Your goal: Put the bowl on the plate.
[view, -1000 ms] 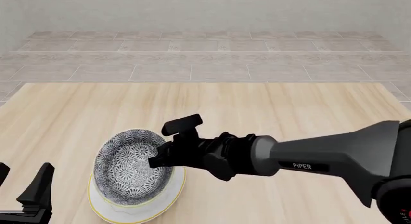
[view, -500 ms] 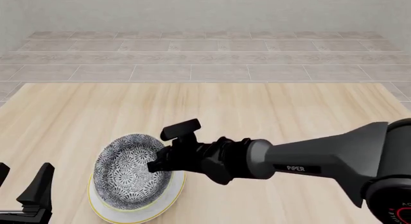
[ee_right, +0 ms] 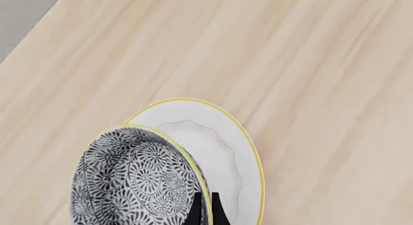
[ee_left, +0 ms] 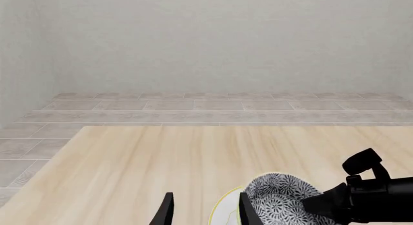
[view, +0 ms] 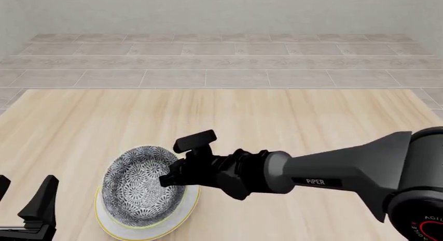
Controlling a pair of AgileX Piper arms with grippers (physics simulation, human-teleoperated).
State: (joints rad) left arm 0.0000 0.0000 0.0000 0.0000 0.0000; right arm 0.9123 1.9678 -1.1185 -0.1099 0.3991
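Right gripper (view: 171,179) jaws pinched thin on the right rim of the bowl (view: 140,184), which sits tilted over the plate (view: 181,212), apparently touching it; best lower level, centre, then release; left gripper (view: 24,199) idle on the worktop (view: 277,116), jaws apart, empty

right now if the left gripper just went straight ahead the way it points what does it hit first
Probably nothing: the left gripper points out over bare table. The plate and bowl lie just beside its line, though depth is hard to judge.
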